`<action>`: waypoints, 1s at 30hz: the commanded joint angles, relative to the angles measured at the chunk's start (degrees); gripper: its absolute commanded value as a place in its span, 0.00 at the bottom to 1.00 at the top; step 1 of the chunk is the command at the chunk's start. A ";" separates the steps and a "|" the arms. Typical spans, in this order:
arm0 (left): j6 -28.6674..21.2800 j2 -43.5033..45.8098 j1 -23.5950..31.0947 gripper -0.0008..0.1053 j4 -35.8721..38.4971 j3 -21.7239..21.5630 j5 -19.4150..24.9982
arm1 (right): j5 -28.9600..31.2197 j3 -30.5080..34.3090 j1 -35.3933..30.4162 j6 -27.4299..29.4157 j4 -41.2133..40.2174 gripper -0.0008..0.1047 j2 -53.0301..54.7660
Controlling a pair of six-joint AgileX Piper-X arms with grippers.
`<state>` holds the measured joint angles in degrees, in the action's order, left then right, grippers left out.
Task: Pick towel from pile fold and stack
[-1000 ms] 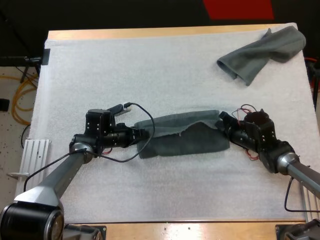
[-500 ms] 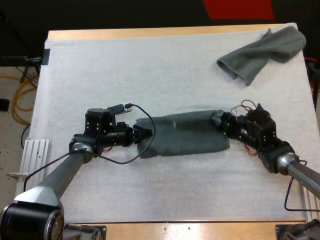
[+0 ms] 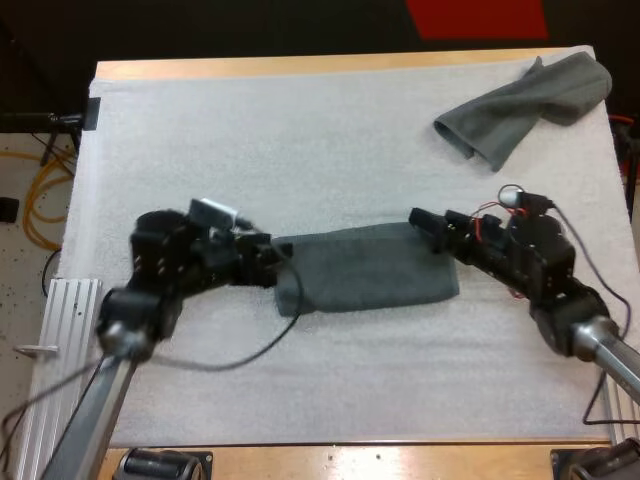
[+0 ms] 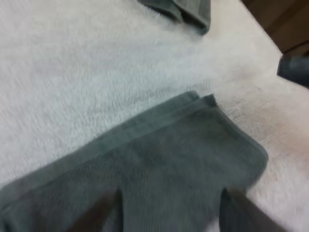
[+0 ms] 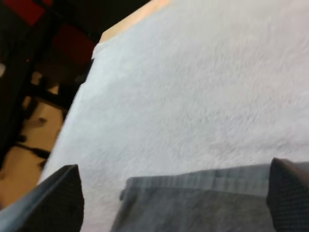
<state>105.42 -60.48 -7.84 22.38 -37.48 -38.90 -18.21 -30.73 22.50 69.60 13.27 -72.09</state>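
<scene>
From where I stand, the left pincer (image 3: 274,264) sits over the near-left end of the dark grey-green folded towel (image 3: 365,272). In its own wrist view its two black fingers (image 4: 104,212) are set well apart over the cloth with a broad stretch of towel between them and nothing gripped. The picture there is smeared, so I cannot say whether the tips brush the fabric.

Across from it, the right pincer (image 3: 420,222) hangs at the towel's far right corner. Its fingers (image 5: 60,195) are spread wide too, one to either side of the towel's layered edge, clear of it and holding nothing.

The folded towel lies flat as a long rectangle in the middle of the white fleecy mat (image 3: 300,140), stretched between the two pincers, its layers showing as a neat stacked edge along the far side. Its left end is rounded over at the fold.

Well away, at the mat's far right corner, a second dark grey-green crumpled towel (image 3: 520,105) lies bunched and loosely draped, apart from both arms. The mat covers most of the wooden counter (image 3: 300,66), whose bare edge shows along the far side.
</scene>
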 commanded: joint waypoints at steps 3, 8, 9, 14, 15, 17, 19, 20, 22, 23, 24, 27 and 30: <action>-1.40 9.04 0.08 0.54 5.80 -0.56 2.98 | 2.88 -0.48 -0.36 5.08 -6.52 0.72 5.32; -0.84 20.33 0.08 0.68 12.66 -2.86 6.21 | 5.41 -0.48 -0.36 8.33 -16.57 0.72 13.28; -0.83 22.76 0.08 0.68 15.20 -3.90 6.38 | 5.89 -0.50 -0.36 8.72 -19.61 0.72 15.50; -0.83 28.51 0.08 0.68 27.39 -8.26 7.02 | 8.47 -2.18 -0.36 9.15 -33.35 0.72 23.21; -0.83 29.59 0.08 0.68 30.11 -9.00 7.01 | 9.06 -2.75 -0.36 9.19 -36.46 0.72 24.58; -0.83 30.76 0.08 0.68 33.90 -9.65 7.02 | 10.04 -3.48 -0.36 9.67 -41.05 0.72 26.49; -0.83 32.24 0.08 0.68 37.51 -9.68 7.40 | 11.01 -3.85 -0.36 9.69 -44.98 0.72 28.11; -0.85 32.43 0.08 0.68 38.28 -9.68 7.40 | 11.15 -3.83 -0.36 9.69 -45.56 0.72 28.34; -1.15 32.62 0.08 0.68 39.49 -9.68 7.39 | 11.14 -3.83 -0.36 9.69 -47.92 0.72 28.45; -1.15 32.62 0.08 0.68 39.47 -9.68 7.39 | 11.14 -3.83 -0.36 9.69 -48.39 0.72 28.19; -1.14 32.62 0.08 0.68 39.30 -9.68 7.39 | 11.13 -3.83 -0.36 9.69 -48.81 0.72 27.67; -1.14 32.62 0.08 0.68 38.18 -9.68 7.39 | 10.70 -4.30 -0.36 9.52 -48.87 0.72 24.68; -1.14 32.62 0.08 0.68 38.09 -9.68 7.39 | 8.71 -5.91 -1.10 9.55 -48.63 0.72 19.41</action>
<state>104.35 -28.07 -7.84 61.13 -46.89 -31.92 -9.17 -36.18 21.51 78.69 -35.45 -52.83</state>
